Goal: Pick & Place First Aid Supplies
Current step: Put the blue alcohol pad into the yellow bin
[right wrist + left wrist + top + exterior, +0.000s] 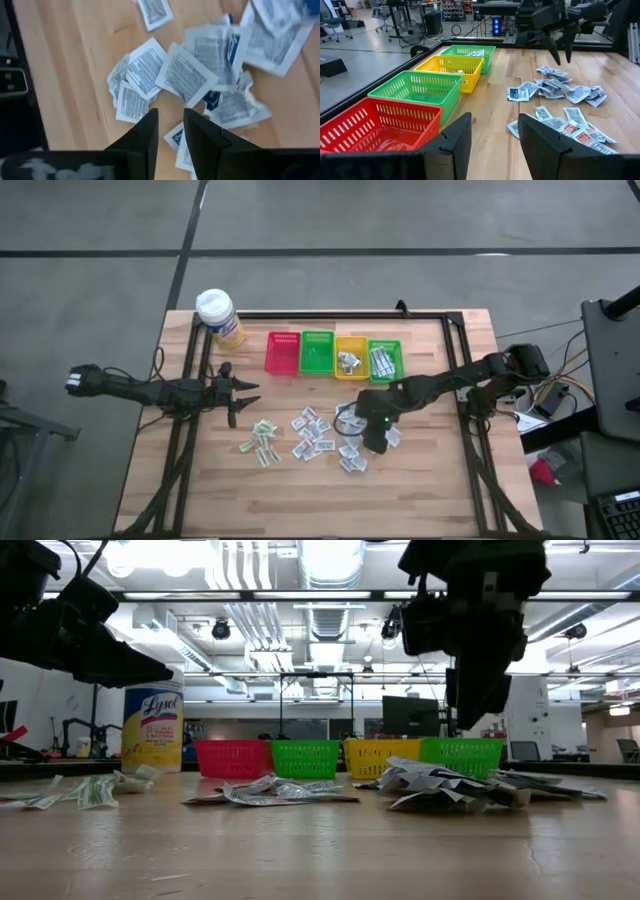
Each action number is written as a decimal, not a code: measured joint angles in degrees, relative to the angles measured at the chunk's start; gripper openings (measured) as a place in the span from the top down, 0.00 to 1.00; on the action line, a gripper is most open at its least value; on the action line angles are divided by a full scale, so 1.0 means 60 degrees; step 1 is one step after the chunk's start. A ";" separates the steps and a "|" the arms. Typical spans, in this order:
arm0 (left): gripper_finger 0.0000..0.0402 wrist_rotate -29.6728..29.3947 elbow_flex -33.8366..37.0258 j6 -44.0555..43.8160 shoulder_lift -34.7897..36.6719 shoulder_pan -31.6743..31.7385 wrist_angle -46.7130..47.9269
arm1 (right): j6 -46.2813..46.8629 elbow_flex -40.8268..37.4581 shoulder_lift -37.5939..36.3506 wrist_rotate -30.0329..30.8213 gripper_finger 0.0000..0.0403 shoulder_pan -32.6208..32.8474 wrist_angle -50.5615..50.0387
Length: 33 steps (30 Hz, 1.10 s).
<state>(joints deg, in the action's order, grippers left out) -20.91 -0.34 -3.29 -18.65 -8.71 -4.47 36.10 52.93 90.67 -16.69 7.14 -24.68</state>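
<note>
Hanging over the right-hand heap of first aid packets point(352, 452), the right gripper point(372, 438) points down at a slant; its own body covers the packets beneath it in the high view. In the right wrist view its 2 fingers point(145, 135) stand a narrow gap apart with nothing between them, just above the packets point(185, 75), whose fine grey print is too small to read. The packets are small flat white paper rectangles; some carry grey-blue print, those in the pile nearest the left arm point(262, 442) green print. They lie in 3 loose piles on the wooden table point(430, 500), at about 6 o'clock from the row of 4 baskets. A middle pile point(312, 432) sits between the other 2.

From 9 o'clock to 3 o'clock the baskets run red basket point(283, 352), green basket point(318, 352), yellow basket point(351, 356) and a second green basket point(385, 360); the last 2 already hold packets, though how many cannot be made out. A Lysol wipes canister point(218, 316) stands at 9 o'clock of the red basket.

The left gripper point(238, 392) waits at 9 o'clock of the piles, fingers point(452, 140) spread and empty. In the low view both arms are cut off at the upper edge.
</note>
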 joint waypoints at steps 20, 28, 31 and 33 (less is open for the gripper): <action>0.61 0.0000 0.0000 0.0044 -0.0044 0.0000 0.0000 | 0.1501 0.0004 0.1098 0.0030 0.78 -0.0026 0.0505; 0.61 0.0001 0.0000 0.0044 -0.0044 0.0000 0.0000 | 0.1442 0.0004 0.1152 0.0101 0.74 -0.0070 0.0534; 0.61 0.0000 0.0000 0.0044 -0.0044 0.0000 0.0000 | 0.1424 0.0004 0.1152 0.0305 0.72 -0.0077 0.0522; 0.61 0.0000 0.0000 0.0044 -0.0044 0.0000 0.0000 | 0.1476 0.0004 0.1168 0.0346 0.71 -0.0101 0.0528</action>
<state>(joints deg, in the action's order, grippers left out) -20.91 -0.34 -3.03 -18.92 -8.71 -4.47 44.96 52.95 97.67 -14.62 6.53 -21.51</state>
